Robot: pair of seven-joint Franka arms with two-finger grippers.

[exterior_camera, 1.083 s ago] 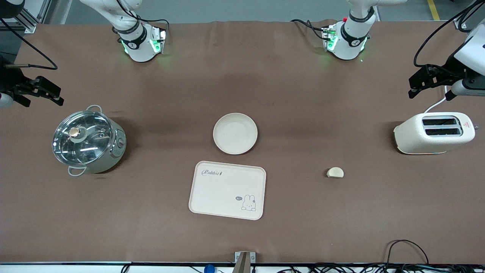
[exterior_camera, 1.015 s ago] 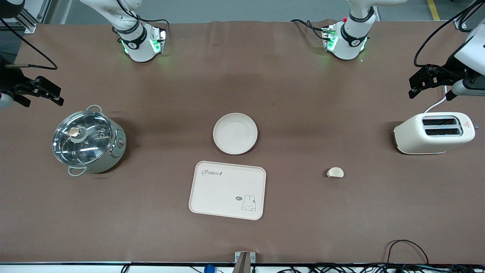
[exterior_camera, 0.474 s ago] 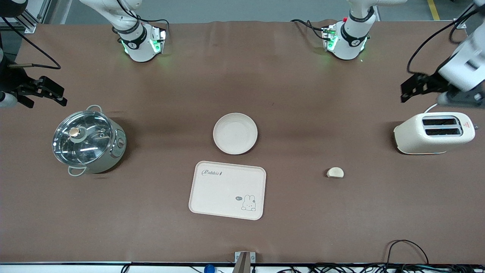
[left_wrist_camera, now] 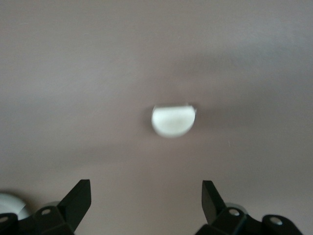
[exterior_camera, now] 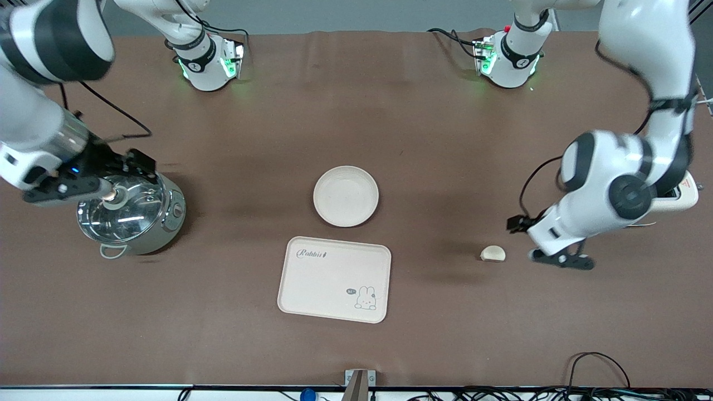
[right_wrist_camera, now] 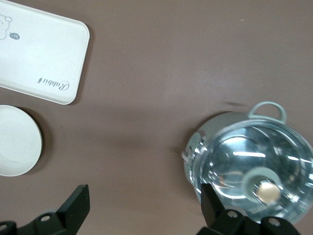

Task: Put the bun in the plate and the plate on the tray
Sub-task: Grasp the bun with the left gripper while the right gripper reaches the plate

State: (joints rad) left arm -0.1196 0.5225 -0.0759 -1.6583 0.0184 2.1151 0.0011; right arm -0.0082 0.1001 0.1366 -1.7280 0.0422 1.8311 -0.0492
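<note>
Bun point(left_wrist_camera: 173, 121) lies on table, clear of spread left fingers point(left_wrist_camera: 78, 197).

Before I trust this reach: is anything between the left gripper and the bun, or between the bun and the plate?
Nothing visible: the open left gripper is beside the bun, and only bare table separates bun and plate.

The bun point(exterior_camera: 493, 254) lies alone on bare counter point(exterior_camera: 434, 139), open to approach from all sides; the left pincer point(exterior_camera: 548, 245), fingers spread, is just beside it toward the left arm's end. The toaster point(exterior_camera: 682, 195) stands farther from the camera there. Open counter separates bun, plate point(exterior_camera: 346, 196) and tray point(exterior_camera: 334, 278). The lidded pot point(exterior_camera: 131, 214) occupies the right arm's end, under the spread right pincer point(exterior_camera: 120, 172).
</note>
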